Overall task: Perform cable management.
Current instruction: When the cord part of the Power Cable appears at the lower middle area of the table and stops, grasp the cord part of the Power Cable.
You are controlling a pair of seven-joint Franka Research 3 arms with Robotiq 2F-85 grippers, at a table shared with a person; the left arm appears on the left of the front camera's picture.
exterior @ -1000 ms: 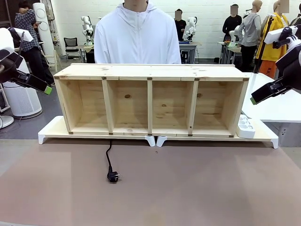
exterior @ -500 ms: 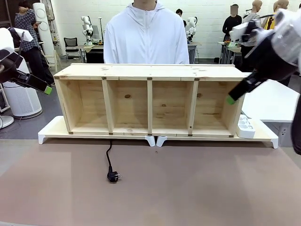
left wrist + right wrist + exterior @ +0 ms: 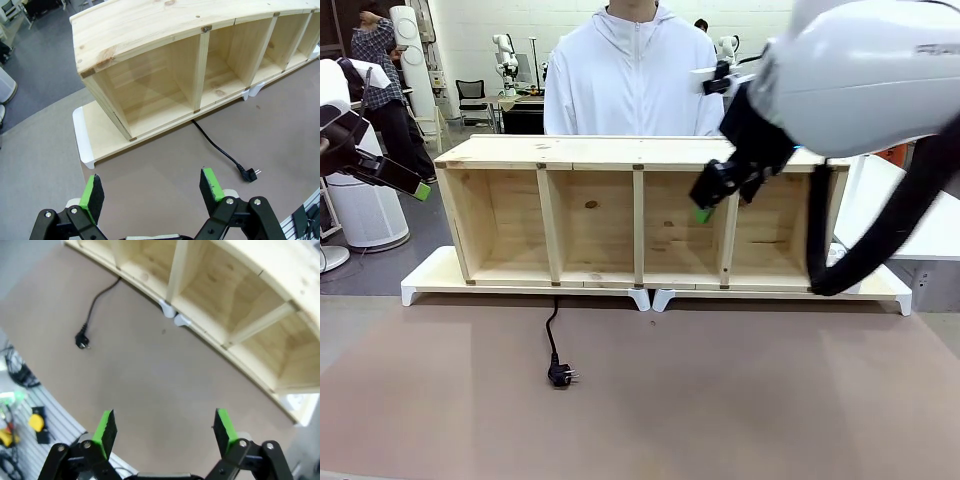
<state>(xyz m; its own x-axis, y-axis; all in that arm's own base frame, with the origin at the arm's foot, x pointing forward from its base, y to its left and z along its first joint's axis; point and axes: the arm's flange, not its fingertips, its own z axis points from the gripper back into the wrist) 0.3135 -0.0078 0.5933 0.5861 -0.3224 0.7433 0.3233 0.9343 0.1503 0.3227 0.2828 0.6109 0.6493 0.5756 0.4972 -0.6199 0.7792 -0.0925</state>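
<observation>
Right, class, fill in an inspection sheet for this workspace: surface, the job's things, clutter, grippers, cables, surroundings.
Surface: brown table mat, with the cable lying on it.
Job's things: thin black cable comes out from beneath the wooden shelf and ends in a plug lying on the mat, untouched.
Clutter: coiled black cables and yellow and black items beside the mat.
Grippers: left gripper open, empty, raised off the shelf's left end; right gripper open, empty, in the air in front of the shelf.
Cables: thick black hose hangs from the right arm.
Surroundings: person in a white top behind the shelf; white risers under it.
</observation>
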